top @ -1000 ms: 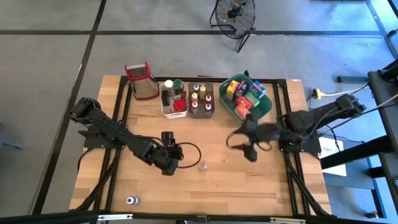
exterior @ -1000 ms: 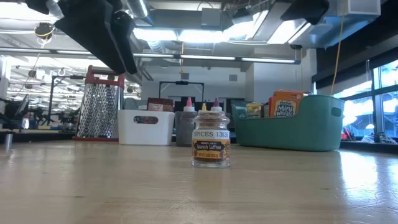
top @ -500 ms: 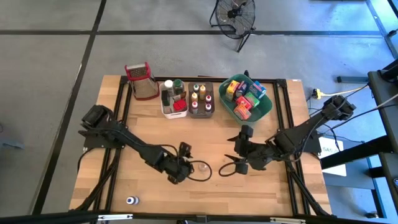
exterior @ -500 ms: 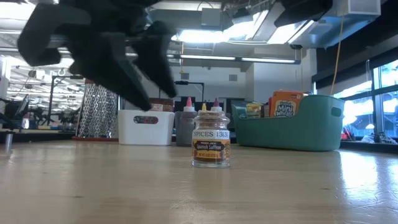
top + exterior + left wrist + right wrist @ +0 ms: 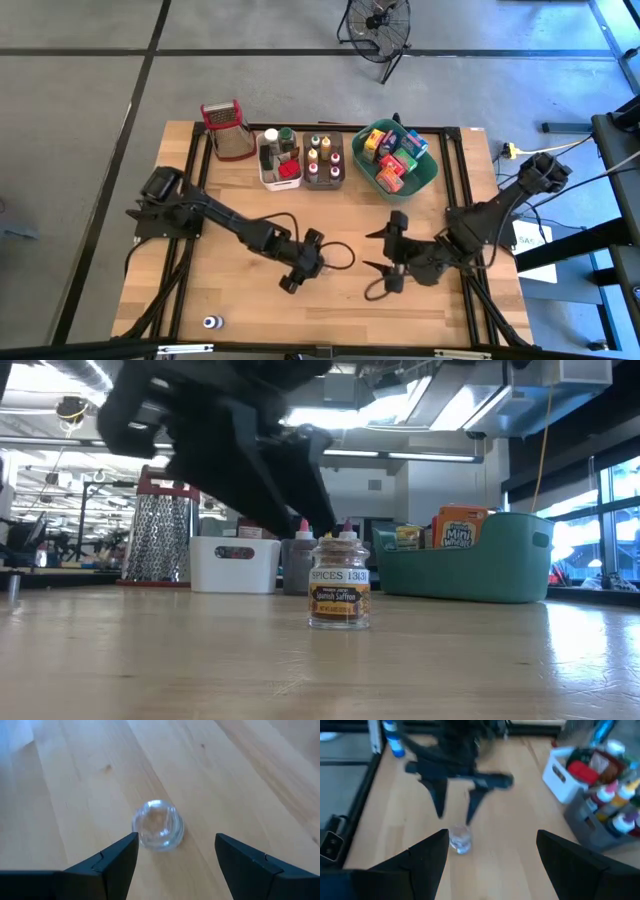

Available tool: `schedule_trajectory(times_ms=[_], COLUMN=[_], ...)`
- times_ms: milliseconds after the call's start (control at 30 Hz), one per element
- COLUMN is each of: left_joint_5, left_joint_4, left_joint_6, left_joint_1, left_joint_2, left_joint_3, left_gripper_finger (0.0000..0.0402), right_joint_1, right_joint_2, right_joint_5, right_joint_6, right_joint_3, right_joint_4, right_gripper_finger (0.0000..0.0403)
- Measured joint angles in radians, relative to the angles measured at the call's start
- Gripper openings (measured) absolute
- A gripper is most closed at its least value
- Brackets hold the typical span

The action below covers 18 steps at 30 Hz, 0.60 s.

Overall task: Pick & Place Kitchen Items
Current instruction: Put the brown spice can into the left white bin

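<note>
Left gripper (image 5: 303, 268) is hovering over the middle of the table (image 5: 230, 300), fingers spread wide, and nothing is pinched between them. One small glass spice jar (image 5: 158, 824) is standing upright on the wood directly beneath it; in the left wrist view the jar is sitting ahead of the two dark fingers (image 5: 117, 860), apart from both. From table height that same jar (image 5: 339, 583) is reading "SPICES", and the dark arm is hanging above and behind it, not touching.

Right gripper (image 5: 385, 262) is waiting just to the right of the jar, fingers also spread and empty, pointing toward the left arm. Its wrist view is showing the jar (image 5: 459, 840) standing below the other gripper (image 5: 454, 805).

Counting along the far edge: one steel box grater (image 5: 229, 130) with a red handle at the left, then three bins side by side. One white bin (image 5: 268, 180) is holding a few jars and a red-topped item, one brown bin (image 5: 324, 180) is holding small bottles with coloured caps, exact number hard to tell, and one teal bin (image 5: 428, 174) is packed with colourful boxes, too crowded to count.

One more small bottle with a blue cap (image 5: 210, 322) is standing alone near the front left corner, well apart from both arms.
</note>
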State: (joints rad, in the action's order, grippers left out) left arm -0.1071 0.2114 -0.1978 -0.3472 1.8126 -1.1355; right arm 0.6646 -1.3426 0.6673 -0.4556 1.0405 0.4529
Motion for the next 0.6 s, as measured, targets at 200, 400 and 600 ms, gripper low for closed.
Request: schedule_trajectory(times_ms=[200,400,600], left_joint_5=[0.057,0.057,0.07], left_joint_4=[-0.064,-0.083,-0.1], left_joint_6=[-0.047,-0.067,-0.068], left_joint_1=[0.031,0.049,0.072], left_joint_2=[0.011,0.011,0.019], left_joint_3=[0.0,0.0,0.0], left_gripper_finger=[0.0258,0.0258,0.0258], right_joint_1=[0.056,0.068,0.07], right_joint_2=[0.0,0.0,0.0], right_joint_5=[0.063,0.064,0.063], right_joint_6=[0.045,0.044,0.037], right_joint_3=[0.0,0.0,0.0], right_joint_4=[-0.037,-0.049,-0.056], right_gripper_finger=[0.0305,0.0305,0.0305])
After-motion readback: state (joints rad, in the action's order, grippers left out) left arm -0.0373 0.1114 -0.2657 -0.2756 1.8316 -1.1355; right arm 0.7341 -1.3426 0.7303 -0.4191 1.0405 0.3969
